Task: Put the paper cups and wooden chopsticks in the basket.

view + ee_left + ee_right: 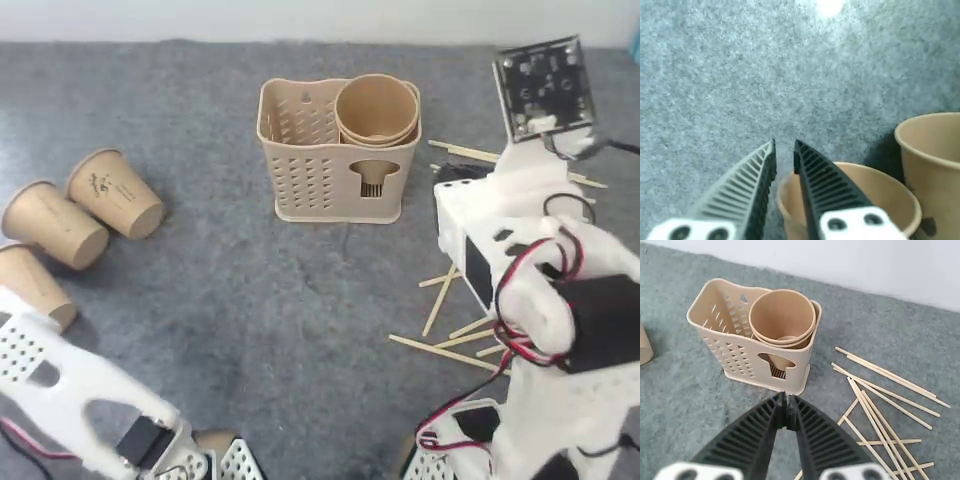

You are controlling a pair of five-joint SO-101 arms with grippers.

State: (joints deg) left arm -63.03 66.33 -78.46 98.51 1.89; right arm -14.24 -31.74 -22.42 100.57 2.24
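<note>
Inside the basket (312,175), two nested paper cups (377,108)

1. Dark printed mark on the side of the lying paper cup (115,192), too small to make out as letters or numbers.
2. Dark blot of print low on the second paper cup (932,165) in the left wrist view, cut off and illegible.
3. Circuit board (543,85) on an arm: components only, nothing legible.
4. Otherwise, no readable text, label or number.

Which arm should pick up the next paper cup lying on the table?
Probably left. The left tool hangs beside a paper cup, on the side where the loose cups lie. The right tool faces the basket and chopsticks.
</note>
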